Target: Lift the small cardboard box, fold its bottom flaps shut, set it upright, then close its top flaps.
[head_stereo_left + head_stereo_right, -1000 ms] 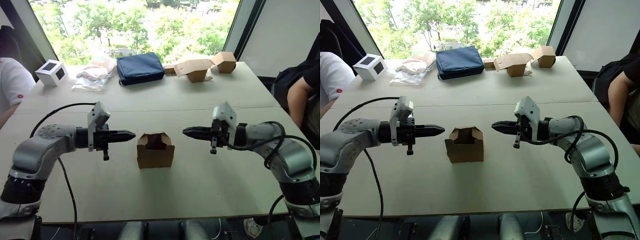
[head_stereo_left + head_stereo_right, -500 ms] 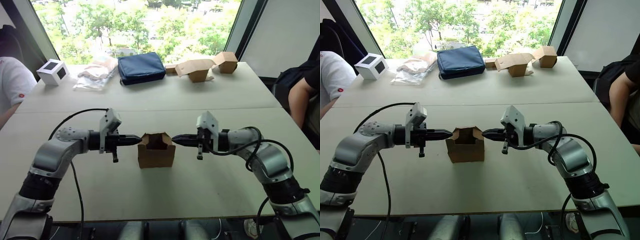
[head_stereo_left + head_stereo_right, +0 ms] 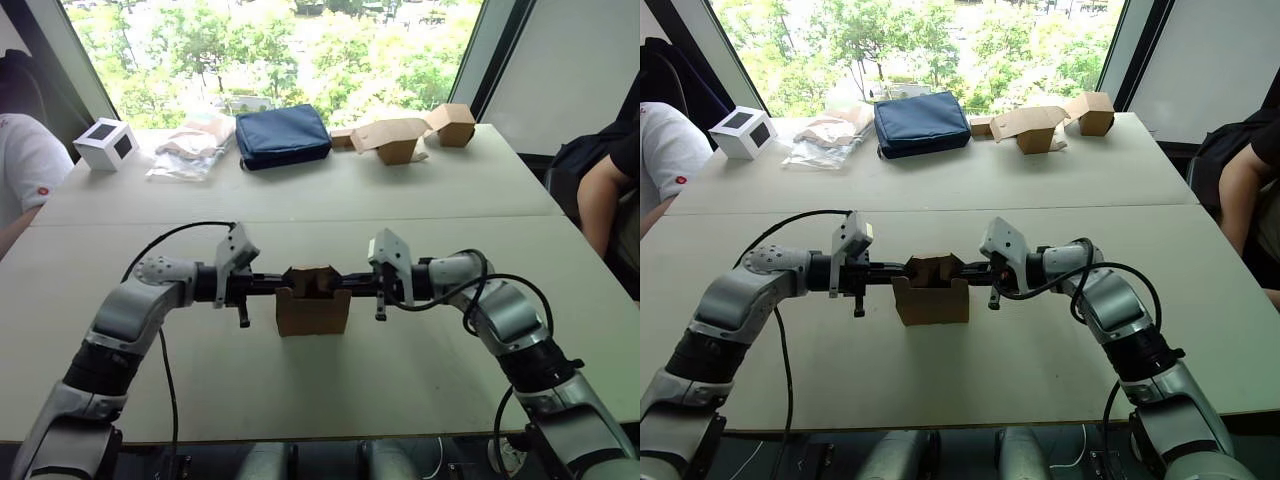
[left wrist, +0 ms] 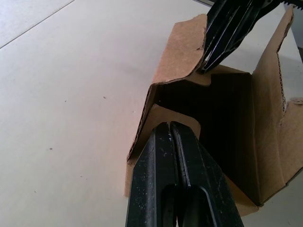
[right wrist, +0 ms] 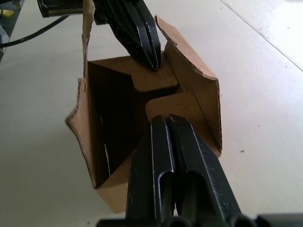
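The small cardboard box [image 3: 312, 312] stands on the table with its open end up; its bottom flaps are hidden against the tabletop. My left gripper [image 3: 281, 283] is shut, and its tip presses the box's left top flap [image 4: 176, 119] inward. From the other side my right gripper [image 3: 347, 284] is shut too, its tip resting on the right top flap [image 5: 174, 103], which leans into the opening. The front and back flaps stand up. Each wrist view shows the other gripper's tip across the opening.
Along the far edge of the table [image 3: 420, 360] lie a white cube with a black panel [image 3: 105, 144], clear bags [image 3: 188, 145], a blue pouch [image 3: 283, 136] and two brown cartons [image 3: 395, 135]. A person sits at each side [image 3: 20, 170], [image 3: 610, 180].
Both grippers have closed in on the box from either side, from well apart to touching its side flaps. The two side flaps now lean inward.
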You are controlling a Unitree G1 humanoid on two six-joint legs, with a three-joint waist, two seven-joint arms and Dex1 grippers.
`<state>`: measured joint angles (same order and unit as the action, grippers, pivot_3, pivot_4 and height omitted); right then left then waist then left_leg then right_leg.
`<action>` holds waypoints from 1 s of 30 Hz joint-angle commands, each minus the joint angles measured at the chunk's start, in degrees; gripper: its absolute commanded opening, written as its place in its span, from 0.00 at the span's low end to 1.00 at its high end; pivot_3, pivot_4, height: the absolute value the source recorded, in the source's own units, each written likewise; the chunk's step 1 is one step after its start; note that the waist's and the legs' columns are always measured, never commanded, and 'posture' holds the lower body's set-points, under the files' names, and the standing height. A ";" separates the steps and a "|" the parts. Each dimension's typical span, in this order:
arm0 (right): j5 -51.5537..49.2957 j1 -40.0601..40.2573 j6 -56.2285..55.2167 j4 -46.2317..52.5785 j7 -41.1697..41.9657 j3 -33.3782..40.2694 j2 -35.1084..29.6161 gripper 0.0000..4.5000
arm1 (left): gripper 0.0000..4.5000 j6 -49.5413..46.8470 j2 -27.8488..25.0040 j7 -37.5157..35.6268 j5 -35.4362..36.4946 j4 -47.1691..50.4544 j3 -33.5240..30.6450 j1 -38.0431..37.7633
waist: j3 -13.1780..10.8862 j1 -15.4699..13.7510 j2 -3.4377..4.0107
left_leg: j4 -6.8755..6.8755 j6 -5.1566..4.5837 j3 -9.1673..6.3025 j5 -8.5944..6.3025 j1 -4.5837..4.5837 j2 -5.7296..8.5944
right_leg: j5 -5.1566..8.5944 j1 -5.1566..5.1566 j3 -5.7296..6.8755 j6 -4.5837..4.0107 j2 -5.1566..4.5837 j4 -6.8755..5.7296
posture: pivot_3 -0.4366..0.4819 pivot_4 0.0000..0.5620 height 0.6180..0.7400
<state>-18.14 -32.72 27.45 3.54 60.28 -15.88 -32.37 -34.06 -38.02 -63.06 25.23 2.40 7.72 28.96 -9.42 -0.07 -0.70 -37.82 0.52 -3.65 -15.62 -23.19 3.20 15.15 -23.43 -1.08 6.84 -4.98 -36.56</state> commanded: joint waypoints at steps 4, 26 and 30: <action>1.94 -1.82 -1.97 -1.03 0.59 -0.55 1.23 0.00 | 0.00 1.09 -0.35 -0.26 -0.51 1.20 -0.78 0.06 | 0.00 0.53 0.00 | 0.00 0.01 0.00 0.00 0.00 0.00 | 0.00 -0.01 0.00 0.00 0.00 -0.02 | 0.48 0.27 1.00; -13.59 2.31 10.93 13.67 -3.48 13.90 1.27 0.00 | 0.00 -1.86 -2.27 2.20 6.63 -1.54 -14.78 -0.27 | 0.00 0.56 0.00 | 0.01 0.01 -0.03 0.00 -0.03 -0.01 | 0.00 -0.09 -0.03 0.00 -0.11 -0.09 | 0.48 0.27 1.00; -20.48 5.69 18.04 23.71 -6.22 17.28 -0.92 0.00 | 0.00 2.62 -1.39 1.27 2.51 -12.39 -12.42 4.08 | 0.00 0.22 0.00 | 0.00 0.01 -0.10 0.00 -0.05 0.01 | 0.00 -0.05 0.04 0.00 -0.10 -0.07 | 0.48 0.27 1.00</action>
<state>-34.84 -27.60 42.81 21.39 55.13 -0.46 -32.16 -34.18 -39.76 -60.94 29.43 -6.32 -5.26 31.18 -9.43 0.15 -0.70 -37.81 0.53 -3.75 -15.62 -23.24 3.23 15.15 -23.48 -1.04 6.84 -5.08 -36.62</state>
